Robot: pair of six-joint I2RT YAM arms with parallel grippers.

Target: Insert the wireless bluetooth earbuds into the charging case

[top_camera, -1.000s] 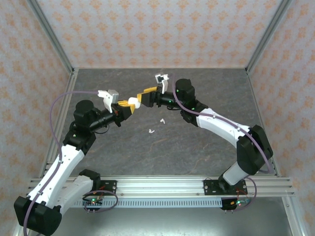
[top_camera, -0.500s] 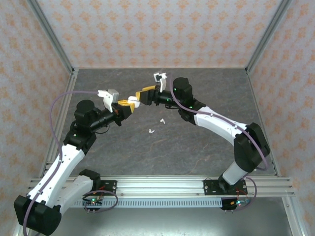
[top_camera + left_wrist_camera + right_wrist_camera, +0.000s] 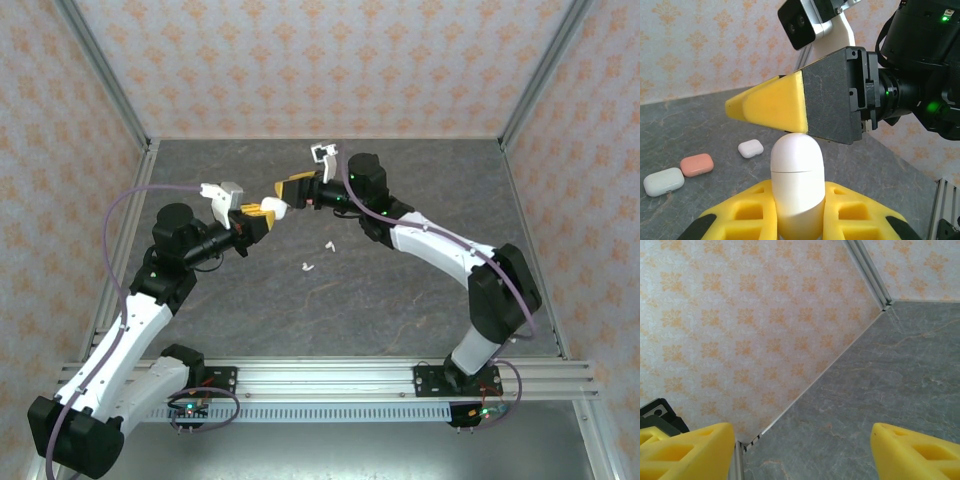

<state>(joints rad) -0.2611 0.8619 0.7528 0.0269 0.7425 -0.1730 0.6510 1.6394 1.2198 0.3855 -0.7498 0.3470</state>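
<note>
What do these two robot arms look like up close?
The left arm and right arm have white shells with black joints. A thin purple cable loops along each. The left end effector and right end effector each have two chunky yellow fingers on dark mounts, with a small white camera above. Green lights glow on the right arm.

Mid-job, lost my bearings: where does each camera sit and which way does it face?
Top external: above and behind the bases, looking down on the grey table; both arms show, left gripper and right gripper nearly meeting.
Left wrist: on the left arm, looking along its yellow fingers past the clamped white case at the right gripper's finger.
Right wrist: faces the wall and table corner; its spread fingertips show.
Shared: top and left wrist both show the white case.
</note>
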